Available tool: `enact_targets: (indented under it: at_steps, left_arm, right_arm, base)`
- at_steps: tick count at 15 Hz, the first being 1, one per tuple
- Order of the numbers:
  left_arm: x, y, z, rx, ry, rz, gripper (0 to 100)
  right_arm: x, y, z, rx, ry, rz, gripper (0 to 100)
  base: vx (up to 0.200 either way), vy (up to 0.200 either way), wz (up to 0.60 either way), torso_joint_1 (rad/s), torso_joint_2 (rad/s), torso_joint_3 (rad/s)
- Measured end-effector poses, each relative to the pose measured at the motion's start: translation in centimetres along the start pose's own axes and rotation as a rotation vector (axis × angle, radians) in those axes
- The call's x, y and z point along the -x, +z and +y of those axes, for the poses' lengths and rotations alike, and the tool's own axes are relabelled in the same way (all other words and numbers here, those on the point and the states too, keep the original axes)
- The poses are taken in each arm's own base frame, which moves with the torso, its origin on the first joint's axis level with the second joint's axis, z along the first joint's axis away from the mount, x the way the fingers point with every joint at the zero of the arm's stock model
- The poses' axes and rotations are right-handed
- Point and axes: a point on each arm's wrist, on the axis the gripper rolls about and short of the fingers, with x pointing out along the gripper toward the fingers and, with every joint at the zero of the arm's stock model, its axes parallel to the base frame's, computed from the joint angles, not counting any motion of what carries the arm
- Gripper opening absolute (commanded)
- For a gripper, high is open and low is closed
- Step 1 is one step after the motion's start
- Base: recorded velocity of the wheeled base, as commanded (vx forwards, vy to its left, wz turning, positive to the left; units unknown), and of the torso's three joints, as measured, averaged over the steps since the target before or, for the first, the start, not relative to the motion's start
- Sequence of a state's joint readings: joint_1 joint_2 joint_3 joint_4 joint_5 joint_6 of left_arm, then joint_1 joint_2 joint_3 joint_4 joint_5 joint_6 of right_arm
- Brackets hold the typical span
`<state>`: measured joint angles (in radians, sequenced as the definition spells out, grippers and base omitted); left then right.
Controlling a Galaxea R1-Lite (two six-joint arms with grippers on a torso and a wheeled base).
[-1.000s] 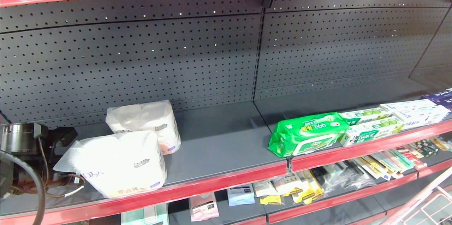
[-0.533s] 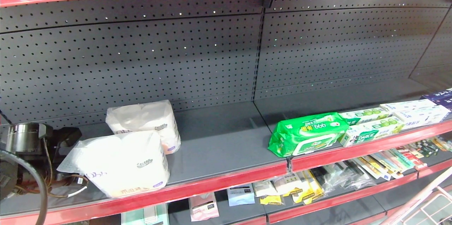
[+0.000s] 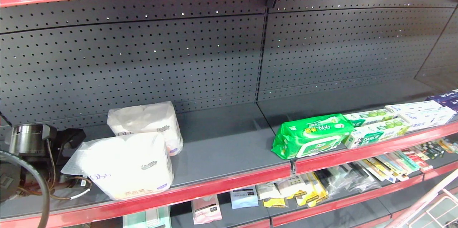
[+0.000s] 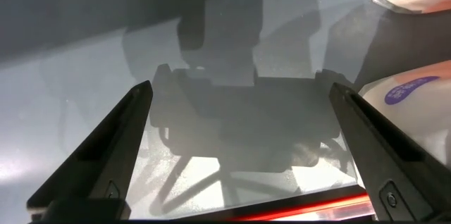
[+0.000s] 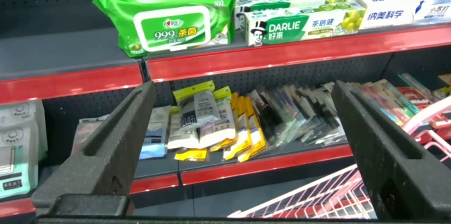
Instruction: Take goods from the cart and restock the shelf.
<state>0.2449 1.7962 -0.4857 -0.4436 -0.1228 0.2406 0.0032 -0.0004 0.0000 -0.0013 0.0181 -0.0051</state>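
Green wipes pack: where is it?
The wipes pack lies right of centre in the head view, at the front edge of the shelf, left of the toothpaste boxes.

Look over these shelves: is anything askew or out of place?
The packets on the lower shelf lie fanned and overlapping, some tipped over, unlike the neat toothpaste boxes above. Nothing looks spilled or damaged.
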Motion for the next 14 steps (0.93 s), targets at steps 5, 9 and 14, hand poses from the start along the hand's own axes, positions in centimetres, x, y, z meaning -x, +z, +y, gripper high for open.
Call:
enact_targets:
  at_steps: [5,9,14]
  left_arm:
    - [-0.05,0.09,-0.43,-0.013,-0.013,0.0,100]
    - [-0.07,0.12,-0.63,-0.019,-0.019,0.001,100]
    - [-0.06,0.01,-0.73,-0.02,-0.024,0.013,100]
  right_arm:
    - [0.0,0.0,0.0,0.0,-0.001,0.0,100]
    - [0.0,0.0,0.0,0.0,0.0,0.0,100]
    - [0.0,0.0,0.0,0.0,-0.001,0.0,100]
  base:
    - [0.0,0.0,0.0,0.0,0.0,0.0]
    - [0.0,0.0,0.0,0.0,0.0,0.0]
    - [0.0,0.0,0.0,0.0,0.0,0.0]
